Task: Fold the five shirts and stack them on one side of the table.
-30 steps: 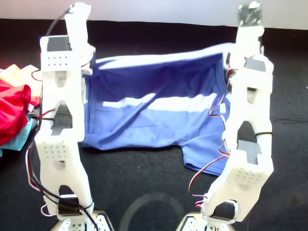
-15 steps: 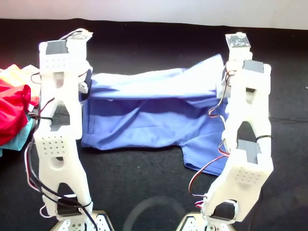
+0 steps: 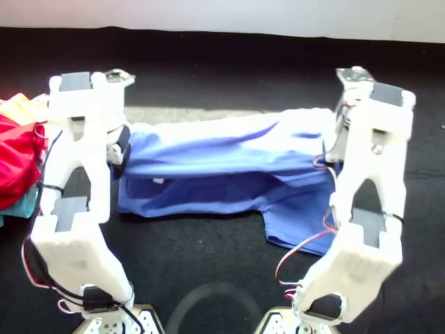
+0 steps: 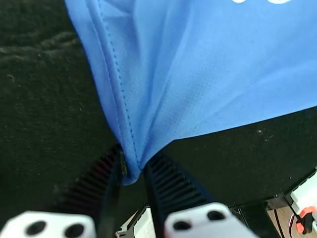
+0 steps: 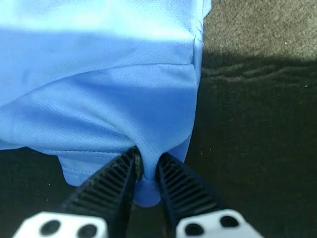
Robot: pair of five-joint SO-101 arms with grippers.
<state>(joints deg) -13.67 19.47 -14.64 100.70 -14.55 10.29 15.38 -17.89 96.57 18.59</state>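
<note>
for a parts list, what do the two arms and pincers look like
The left arm and right arm are white plastic with dotted panels and black motors, trailing red and black wires. The left pincer and right pincer have black ribbed fingers on white mounts.

- We count one blue shirt (image 3: 222, 163).
- We count three heaped garments: one red garment (image 3: 17, 156), one yellow garment (image 3: 24, 108), one teal garment (image 3: 26, 200).
- We count two arms: left arm (image 3: 76, 111), right arm (image 3: 379, 139).
- We count two grippers: left gripper (image 4: 132, 173), right gripper (image 5: 147, 173).

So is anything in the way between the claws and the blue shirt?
No, nothing visible. The left claw and the right claw are each shut on an edge of the blue shirt.
</note>
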